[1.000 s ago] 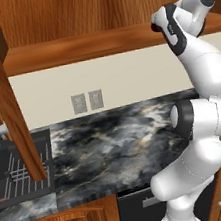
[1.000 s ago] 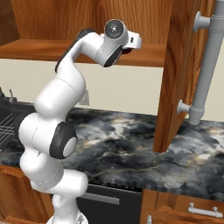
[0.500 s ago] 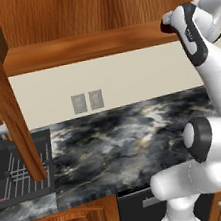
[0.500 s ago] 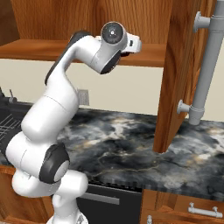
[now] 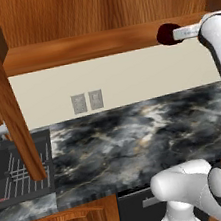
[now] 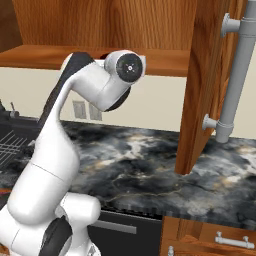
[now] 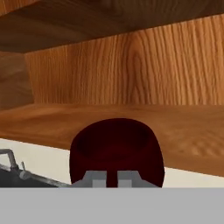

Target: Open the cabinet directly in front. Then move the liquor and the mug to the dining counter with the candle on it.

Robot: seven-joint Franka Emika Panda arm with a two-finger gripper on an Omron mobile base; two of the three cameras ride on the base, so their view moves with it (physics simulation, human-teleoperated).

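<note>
Cabinet open at frame top, my gripper clenched on mug; should back out level, w/o clipping shelf edge.

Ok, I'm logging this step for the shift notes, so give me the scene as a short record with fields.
cabinet: both doors swung open, lower shelf bare where visible
mug: dark red, gripped at the shelf's front edge, off the shelf
gripper: shut on the mug
counter: marbled, bare below the cabinet
sink: at the left
liquor: cannot tell where
</note>
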